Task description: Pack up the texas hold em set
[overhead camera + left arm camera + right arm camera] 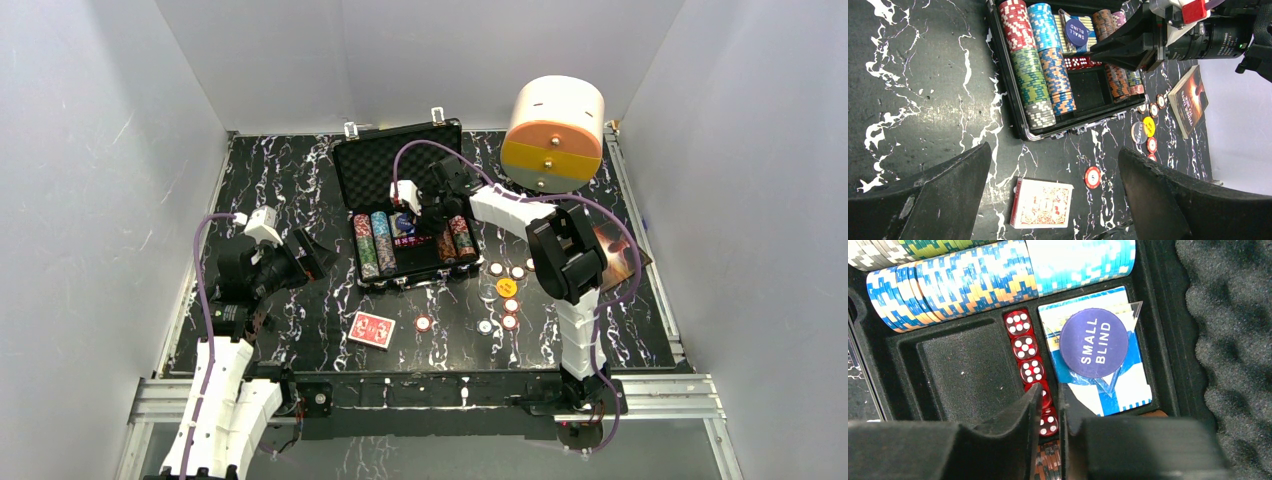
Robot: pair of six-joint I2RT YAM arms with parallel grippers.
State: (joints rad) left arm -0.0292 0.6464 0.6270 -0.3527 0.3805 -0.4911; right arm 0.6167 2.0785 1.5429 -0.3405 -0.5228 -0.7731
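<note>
Chip stacks [375, 245] and dice [1027, 347] already sit in the open briefcase [385, 165], where the right gripper [1048, 405] hovers, pinched nearly closed and seemingly empty. Off its front edge the card deck [371, 329], yellow disc [506, 287] and loose chips [510, 305] lie unpacked — left gripper [1054, 150] gaping wide off its left side.

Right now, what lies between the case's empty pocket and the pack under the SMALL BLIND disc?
A row of red dice in a narrow slot, shown best by the right wrist view; the right claw hangs at its near end.
</note>
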